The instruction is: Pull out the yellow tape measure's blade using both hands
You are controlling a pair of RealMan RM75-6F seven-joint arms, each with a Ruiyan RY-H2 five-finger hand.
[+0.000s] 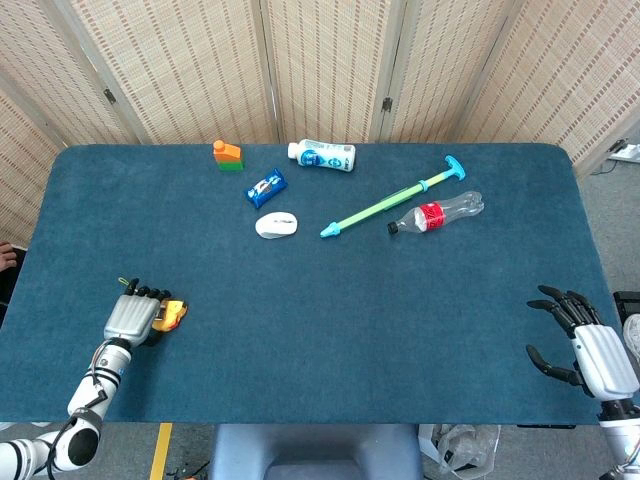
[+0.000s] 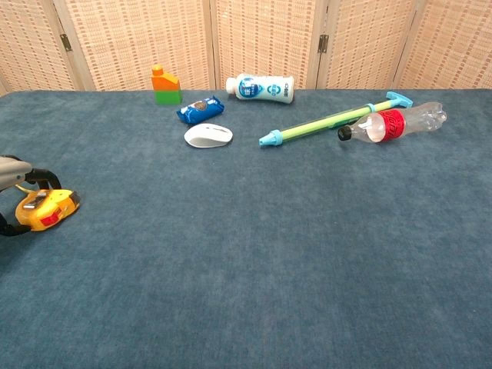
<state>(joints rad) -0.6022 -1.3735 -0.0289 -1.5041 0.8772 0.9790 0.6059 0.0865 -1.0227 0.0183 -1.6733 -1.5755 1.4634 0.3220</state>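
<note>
1. The table (image 1: 330,330) is covered in a napped dark-teal cloth; ribbed woven screens stand along the top of the frame.
2. The yellow tape measure (image 1: 171,315) is a small rounded case with a red patch on one face, lying at the lower left of the head view and the far left of the chest view (image 2: 46,209).
3. My left hand (image 1: 135,318) has a pale metal back and dark fingers (image 2: 42,178), which curl round the case on both sides; it grips the tape measure against the cloth.
4. My right hand (image 1: 585,345) hangs at the lower right corner, fingers spread, holding nothing, well apart from the tape.
5. Upper centre: a white oval mouse (image 1: 277,225), a blue snack packet (image 1: 266,187), an orange-and-green block (image 1: 228,155), a white bottle (image 1: 322,155) on its side, a slim green-and-blue pump (image 1: 392,198) and a clear plastic bottle (image 1: 437,214) with a red label.
6. The head view shows both hands; the chest view shows only the left fingers and the tape's red patch more plainly.
</note>
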